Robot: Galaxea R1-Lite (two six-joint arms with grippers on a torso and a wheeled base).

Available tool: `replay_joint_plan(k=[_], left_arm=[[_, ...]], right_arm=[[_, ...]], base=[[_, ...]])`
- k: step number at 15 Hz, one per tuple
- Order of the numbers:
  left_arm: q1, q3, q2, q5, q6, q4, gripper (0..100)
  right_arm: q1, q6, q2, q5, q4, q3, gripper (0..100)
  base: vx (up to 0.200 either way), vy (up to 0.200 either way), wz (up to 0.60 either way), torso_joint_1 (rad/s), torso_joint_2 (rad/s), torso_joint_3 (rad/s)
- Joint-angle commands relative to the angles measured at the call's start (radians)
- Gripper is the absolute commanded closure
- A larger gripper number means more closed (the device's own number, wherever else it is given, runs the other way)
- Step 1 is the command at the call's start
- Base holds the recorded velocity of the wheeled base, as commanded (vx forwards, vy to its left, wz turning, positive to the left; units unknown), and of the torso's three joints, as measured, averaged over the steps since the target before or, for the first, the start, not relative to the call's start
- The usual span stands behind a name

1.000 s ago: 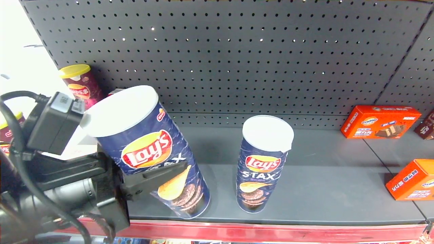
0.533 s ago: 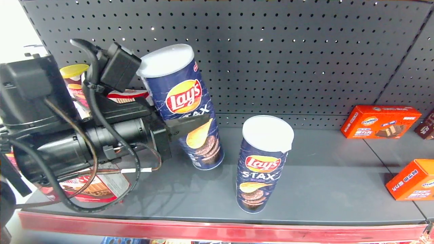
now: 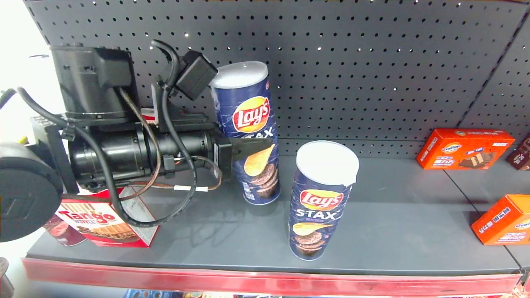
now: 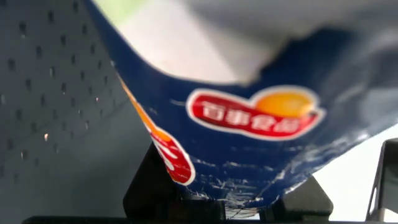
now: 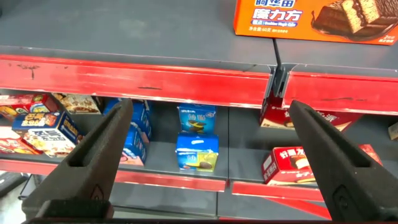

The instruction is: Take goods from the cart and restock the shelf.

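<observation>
My left end effector [image 3: 250, 150] is clamped across the middle of a can [image 3: 247, 124], one finger [image 3: 253, 145] lying over its front. The left wrist view shows the can's blue wall [image 4: 249, 124] close up. The can leans slightly, its white lid towards the pegboard [image 3: 352, 62]. Its base is low over the back of the shelf [image 3: 393, 231]; whether it touches the shelf I cannot tell. A second can [image 3: 322, 198] stands upright just to the right of the held one and nearer the shelf's red front edge [image 3: 269, 283], apart from it. A wafer box [image 3: 103, 223] lies at the front left, below my left arm. Two orange boxes sit well to the right, one at the back [image 3: 463, 149] and one nearer the front [image 3: 501, 219].

My right end effector [image 5: 205, 168] is spread wide and holds nothing. It faces a red shelf edge [image 5: 155, 78], with an orange box [image 5: 317, 18] above it and blue packs [image 5: 196, 149] on a lower shelf.
</observation>
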Motion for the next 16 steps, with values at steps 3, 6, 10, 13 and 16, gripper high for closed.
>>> replay_joint_plan(k=[3, 6, 10, 13, 16], left_arm=[[-0.005, -0.153, 0.132, -0.028, 0.034, 0.033, 100], [0.001, -0.176, 0.207, -0.036, 0.152, 0.025, 100], [0.013, -0.273, 0.288, -0.092, 0.155, 0.037, 100], [0.024, -0.360, 0.340, -0.095, 0.157, 0.094, 100], [0.039, -0.465, 0.388, -0.118, 0.164, 0.166, 100]], right_arm=[[0.000, 0.000, 0.004, 0.000, 0.000, 0.000, 0], [0.000, 0.000, 0.004, 0.000, 0.000, 0.000, 0], [0.000, 0.000, 0.004, 0.000, 0.000, 0.000, 0], [0.000, 0.000, 0.004, 0.000, 0.000, 0.000, 0], [0.000, 0.000, 0.004, 0.000, 0.000, 0.000, 0]], base=[[0.000, 0.000, 0.00, 0.000, 0.00, 0.000], [0.000, 0.000, 0.00, 0.000, 0.00, 0.000], [0.000, 0.000, 0.00, 0.000, 0.00, 0.000], [0.000, 0.000, 0.00, 0.000, 0.00, 0.000], [0.000, 0.000, 0.00, 0.000, 0.00, 0.000]])
